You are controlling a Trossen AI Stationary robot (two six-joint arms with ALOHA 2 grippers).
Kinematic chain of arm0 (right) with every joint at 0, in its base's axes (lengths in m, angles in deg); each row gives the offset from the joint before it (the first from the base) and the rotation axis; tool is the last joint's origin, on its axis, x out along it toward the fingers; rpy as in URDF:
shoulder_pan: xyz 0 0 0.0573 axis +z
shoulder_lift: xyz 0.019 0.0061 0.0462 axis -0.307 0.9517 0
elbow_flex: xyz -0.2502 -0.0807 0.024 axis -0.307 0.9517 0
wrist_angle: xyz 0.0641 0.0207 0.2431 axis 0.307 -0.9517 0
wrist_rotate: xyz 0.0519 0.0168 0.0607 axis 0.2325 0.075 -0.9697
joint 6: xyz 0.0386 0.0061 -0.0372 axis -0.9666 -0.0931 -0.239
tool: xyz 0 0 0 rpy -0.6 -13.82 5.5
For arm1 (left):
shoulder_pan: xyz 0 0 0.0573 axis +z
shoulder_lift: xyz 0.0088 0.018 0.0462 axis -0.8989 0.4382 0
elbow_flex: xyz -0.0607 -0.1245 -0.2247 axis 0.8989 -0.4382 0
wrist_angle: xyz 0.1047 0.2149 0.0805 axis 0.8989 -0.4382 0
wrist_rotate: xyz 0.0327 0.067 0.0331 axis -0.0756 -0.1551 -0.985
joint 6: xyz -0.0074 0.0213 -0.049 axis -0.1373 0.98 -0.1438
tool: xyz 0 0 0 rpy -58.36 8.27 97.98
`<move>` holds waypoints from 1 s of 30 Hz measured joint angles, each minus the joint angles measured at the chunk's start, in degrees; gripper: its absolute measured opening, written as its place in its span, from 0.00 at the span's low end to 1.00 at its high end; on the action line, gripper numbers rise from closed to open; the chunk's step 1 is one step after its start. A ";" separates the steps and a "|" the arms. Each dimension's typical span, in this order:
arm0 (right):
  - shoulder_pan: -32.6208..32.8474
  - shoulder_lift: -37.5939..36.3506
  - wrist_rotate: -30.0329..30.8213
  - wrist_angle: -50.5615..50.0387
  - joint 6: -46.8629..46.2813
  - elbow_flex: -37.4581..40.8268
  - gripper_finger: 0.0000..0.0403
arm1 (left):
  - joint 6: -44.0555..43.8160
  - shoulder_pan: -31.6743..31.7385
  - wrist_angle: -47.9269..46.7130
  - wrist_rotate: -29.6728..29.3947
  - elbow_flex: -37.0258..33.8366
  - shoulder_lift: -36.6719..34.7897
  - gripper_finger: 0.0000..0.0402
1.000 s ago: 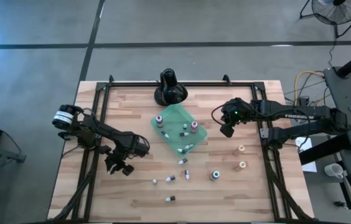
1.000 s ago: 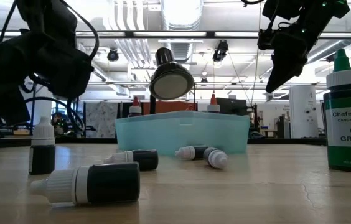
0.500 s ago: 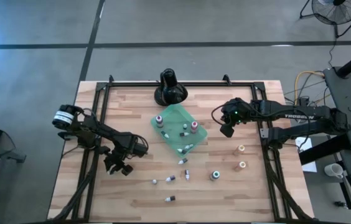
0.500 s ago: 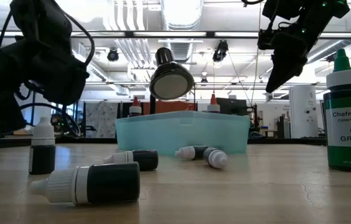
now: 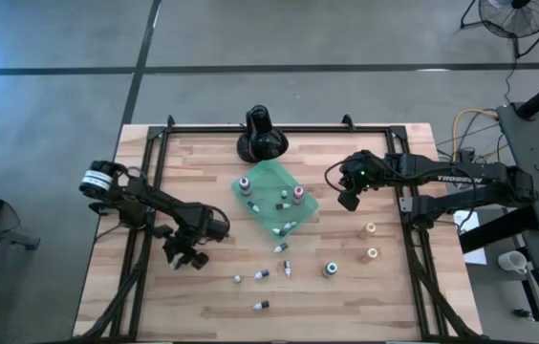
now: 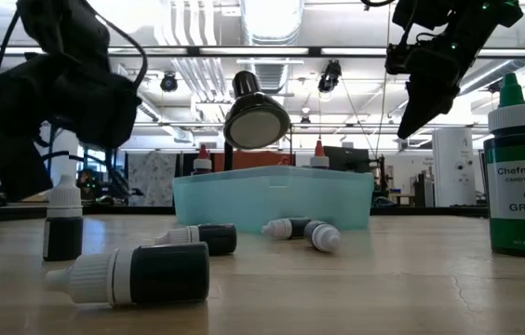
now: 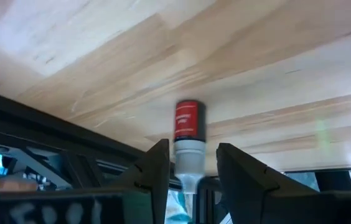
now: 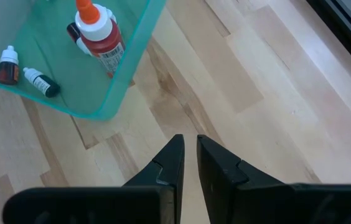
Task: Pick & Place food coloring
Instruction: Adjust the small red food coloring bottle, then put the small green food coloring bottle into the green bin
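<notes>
Left gripper: fingers parted, straddling a small red-labelled food coloring bottle on the table's left side, its long axis running straight out between them. Right gripper: closed, empty, waiting beside the teal tray.

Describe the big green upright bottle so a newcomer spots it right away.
From the translucent teal plastic tray mid-table, go away from the black round-based stand, toward the right arm's side. The dark green plastic bottle stands upright there, between small dropper bottles lying flat and two orange-topped bottles. Only it has a pointed green cap and a Chefmaster GREEN label.
</notes>
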State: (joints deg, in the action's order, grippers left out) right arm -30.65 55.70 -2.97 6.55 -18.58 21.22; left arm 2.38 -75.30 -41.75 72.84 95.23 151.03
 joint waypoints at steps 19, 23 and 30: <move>-0.02 0.00 -0.04 -0.07 0.04 0.00 0.09 | 21.80 -6.02 7.47 -31.63 22.75 -0.94 0.27; -0.02 0.00 -0.07 -0.09 0.00 0.00 0.09 | 31.72 -11.58 12.31 -37.40 24.23 -0.78 0.27; -0.02 0.00 -0.09 -0.13 0.46 0.00 0.09 | 35.40 -15.10 16.50 -39.68 23.76 -0.70 0.27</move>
State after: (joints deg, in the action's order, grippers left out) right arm -30.68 55.70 -3.06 6.42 -18.12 21.22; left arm 37.78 -90.40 -25.26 33.16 118.99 150.34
